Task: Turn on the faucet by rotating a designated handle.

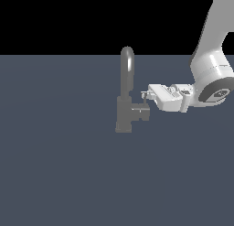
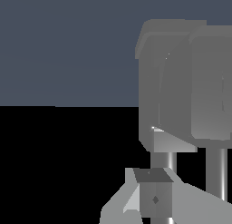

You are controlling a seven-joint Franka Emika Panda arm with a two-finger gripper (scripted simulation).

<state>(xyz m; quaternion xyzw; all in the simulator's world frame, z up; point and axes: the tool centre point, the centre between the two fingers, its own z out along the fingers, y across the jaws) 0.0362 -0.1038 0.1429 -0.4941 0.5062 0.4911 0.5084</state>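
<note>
The grey faucet (image 1: pixel 124 113) stands mid-scene with its tall arched spout (image 1: pixel 127 67) on a blocky body. The handle (image 1: pixel 140 112), a short dark stub, projects toward the exterior view's right, with a thin upright lever pin (image 1: pixel 144 99) at its end. My gripper (image 1: pixel 146 94) reaches in level from the right, its fingers together, tips at the top of the pin and just above the stub. In the wrist view my shut gripper (image 2: pixel 153 175) shows close up on the right, and lies against the pin (image 2: pixel 163 160).
The faucet stands on a flat dark blue-grey floor (image 1: pixel 59 165). My white arm (image 1: pixel 210 69) comes in from the upper right of the exterior view. Nothing else shows.
</note>
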